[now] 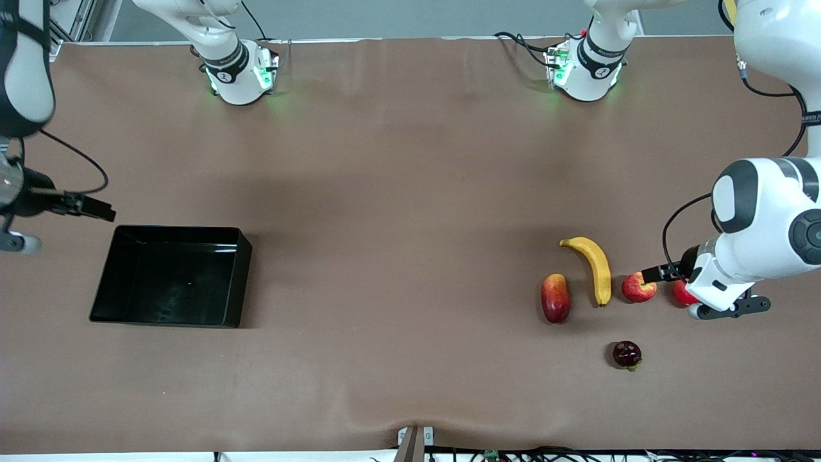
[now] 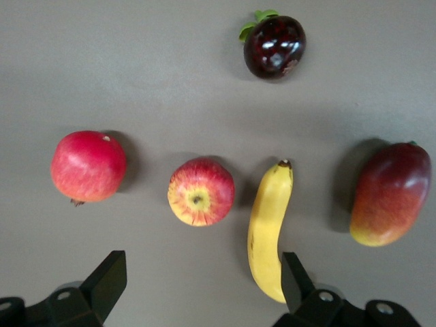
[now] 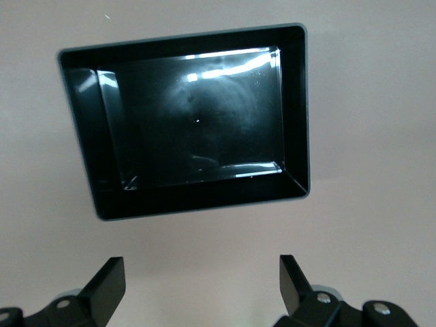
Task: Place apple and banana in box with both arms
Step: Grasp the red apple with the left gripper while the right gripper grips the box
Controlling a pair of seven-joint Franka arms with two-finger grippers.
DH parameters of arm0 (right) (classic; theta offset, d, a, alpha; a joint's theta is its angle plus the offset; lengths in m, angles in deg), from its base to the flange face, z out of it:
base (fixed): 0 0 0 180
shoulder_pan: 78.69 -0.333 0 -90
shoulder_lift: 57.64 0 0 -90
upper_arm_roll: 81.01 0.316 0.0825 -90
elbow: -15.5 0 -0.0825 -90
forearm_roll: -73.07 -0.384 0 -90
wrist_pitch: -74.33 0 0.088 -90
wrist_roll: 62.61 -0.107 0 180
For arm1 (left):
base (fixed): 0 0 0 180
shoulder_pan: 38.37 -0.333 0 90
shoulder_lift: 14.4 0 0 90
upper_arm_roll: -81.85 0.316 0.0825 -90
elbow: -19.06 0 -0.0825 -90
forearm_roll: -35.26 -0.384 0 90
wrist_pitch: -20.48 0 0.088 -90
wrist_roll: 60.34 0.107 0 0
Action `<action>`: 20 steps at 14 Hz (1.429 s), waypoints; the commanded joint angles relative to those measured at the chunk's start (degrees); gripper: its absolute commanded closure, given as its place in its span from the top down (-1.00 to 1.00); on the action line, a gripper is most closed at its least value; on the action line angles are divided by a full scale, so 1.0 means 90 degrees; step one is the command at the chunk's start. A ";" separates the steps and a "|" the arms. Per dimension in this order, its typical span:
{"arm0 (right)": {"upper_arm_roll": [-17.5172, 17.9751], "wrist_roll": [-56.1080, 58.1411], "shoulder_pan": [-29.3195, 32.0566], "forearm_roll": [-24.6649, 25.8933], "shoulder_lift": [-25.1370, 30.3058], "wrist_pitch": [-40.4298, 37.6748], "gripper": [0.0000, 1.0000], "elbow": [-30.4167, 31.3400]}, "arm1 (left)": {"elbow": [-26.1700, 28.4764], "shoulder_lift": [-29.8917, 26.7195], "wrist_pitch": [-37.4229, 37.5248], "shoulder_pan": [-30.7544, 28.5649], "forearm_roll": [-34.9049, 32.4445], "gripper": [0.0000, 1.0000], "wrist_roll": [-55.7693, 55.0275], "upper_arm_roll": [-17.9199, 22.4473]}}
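Hovering over the fruit cluster at my left arm's end of the table, my left gripper [image 2: 197, 286] hangs with fingers spread, grasping nothing; the apple [image 2: 201, 191] lies just below the gap, the banana [image 2: 269, 230] beside it by one fingertip, the mango [image 2: 390, 193] past that; my right gripper [image 3: 197, 283] moves released above the table just beside the black box [image 3: 300, 109], well apart from the fruit.
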State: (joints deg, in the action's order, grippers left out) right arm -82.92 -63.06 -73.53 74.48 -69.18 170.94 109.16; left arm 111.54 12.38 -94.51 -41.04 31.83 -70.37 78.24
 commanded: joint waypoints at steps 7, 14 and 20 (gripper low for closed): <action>0.0065 0.1192 0.0764 0.0028 -0.1636 0.2183 1.00 -0.0036 | 0.0095 0.0296 -0.0475 -0.0094 0.0000 1.00 -0.0028 -0.0009; 0.0075 0.1524 0.1351 0.0009 -0.2809 0.3180 1.00 -0.0114 | 0.0095 0.0783 -0.0748 -0.0172 0.0000 1.00 0.0079 -0.0009; 0.0075 0.1750 0.1488 -0.0021 -0.3064 0.3416 1.00 -0.0095 | 0.0085 0.1077 -0.0768 -0.0299 -0.0156 1.00 0.0089 -0.0018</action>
State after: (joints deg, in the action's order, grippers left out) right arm -83.20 -48.41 -61.28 74.42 -96.02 202.02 109.48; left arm 112.52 21.75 -101.07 -43.70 31.51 -69.62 78.29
